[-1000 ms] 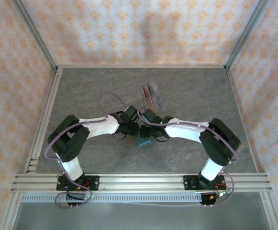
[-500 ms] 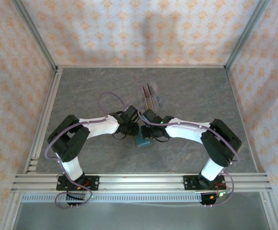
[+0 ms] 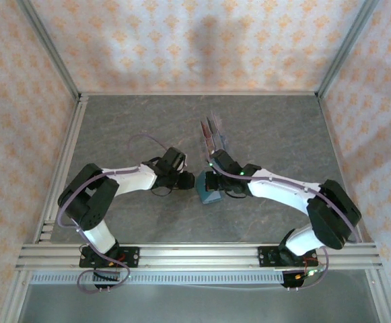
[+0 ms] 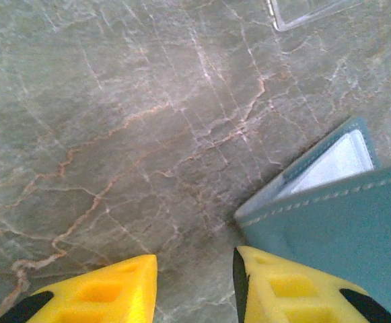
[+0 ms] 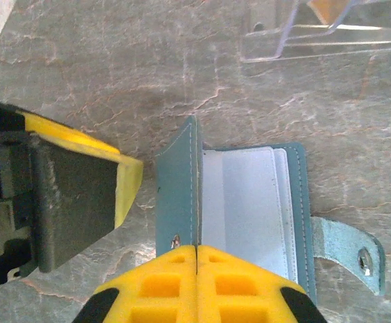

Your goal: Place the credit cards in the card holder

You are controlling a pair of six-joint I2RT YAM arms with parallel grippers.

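The left fingers (image 4: 104, 293) are to the left of the card holder (image 5: 245, 202) and have parted slightly, empty, while the right fingers (image 5: 158, 282) have closed tight on its raised cover. The grey marbled desk (image 3: 128, 128) sits within orange-patterned walls (image 3: 195, 40) (the credit cards (image 3: 210, 131) stand just behind the holder). The teal holder lies open, pale pockets up, snap tab sticking out.
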